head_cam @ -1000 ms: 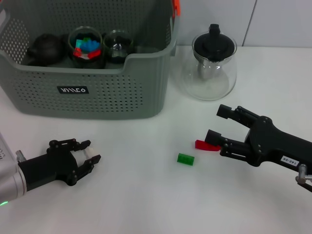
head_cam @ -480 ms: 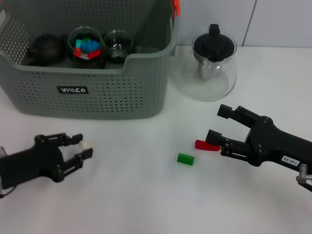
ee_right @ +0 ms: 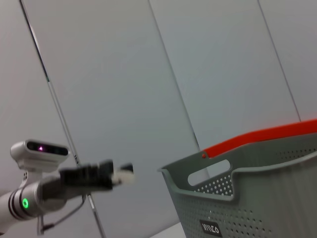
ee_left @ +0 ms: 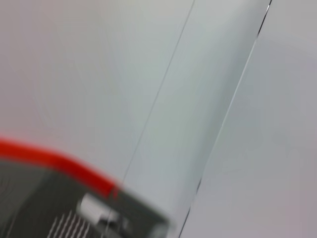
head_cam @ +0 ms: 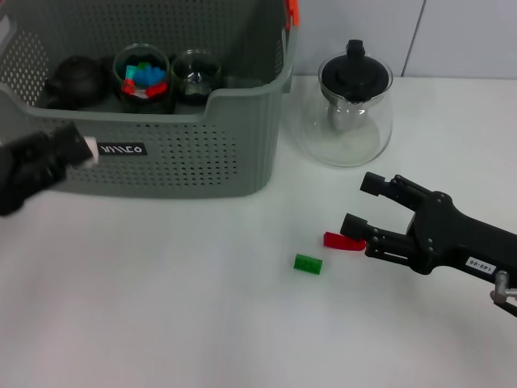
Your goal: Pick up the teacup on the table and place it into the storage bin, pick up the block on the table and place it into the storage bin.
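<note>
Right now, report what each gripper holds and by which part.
The right gripper holds nothing: it hangs open above the table beside the red block. The left gripper, blurred in front of the storage bin, cannot be judged.

Place: I seem to be at a robot test bench in a lab, not in a home.
Surface: my work lies on a plain white tabletop (head_cam: pixel 202 323), bare of any cloth or mat.
Backdrop: smooth pale wall panels (ee_right: pixel 208 74) with thin dark seams rise behind its far edge.
Props: a grey-green storage bin (head_cam: pixel 186 153) at the far left corner, a glass teapot (head_cam: pixel 349 113) beside it, toy blocks near the middle.
</note>
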Controlling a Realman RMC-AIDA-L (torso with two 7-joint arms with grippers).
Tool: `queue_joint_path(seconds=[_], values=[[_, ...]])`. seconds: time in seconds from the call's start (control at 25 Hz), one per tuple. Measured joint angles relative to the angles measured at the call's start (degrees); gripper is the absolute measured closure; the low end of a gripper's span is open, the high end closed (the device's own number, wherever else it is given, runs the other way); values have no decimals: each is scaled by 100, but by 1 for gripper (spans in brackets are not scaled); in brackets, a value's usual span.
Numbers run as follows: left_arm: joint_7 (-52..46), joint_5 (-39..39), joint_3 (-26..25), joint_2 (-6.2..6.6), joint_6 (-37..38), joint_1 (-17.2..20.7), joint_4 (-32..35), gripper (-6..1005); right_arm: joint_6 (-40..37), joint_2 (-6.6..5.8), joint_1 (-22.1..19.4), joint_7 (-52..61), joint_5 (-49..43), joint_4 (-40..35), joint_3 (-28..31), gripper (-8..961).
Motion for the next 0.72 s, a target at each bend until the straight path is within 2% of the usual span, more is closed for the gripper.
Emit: queue_joint_path(seconds=[0.2,0.44,0.64,0.72], values=[[-442,-717,-38,46,89,-173,-119,585,4,7,3,0,0,-3,9,39],[-483,-1542,-76,84,-147,-542,-431,585,57,27,10,-5,-5,7,24,42],[-561,-1907,62,70,-984,-1082,-508,584,85,38,17,-7,-24,7,23,46],[-704,-1897,407,128,-1547,-1284,-484,584,85,37,14,-5,-23,6,24,47]])
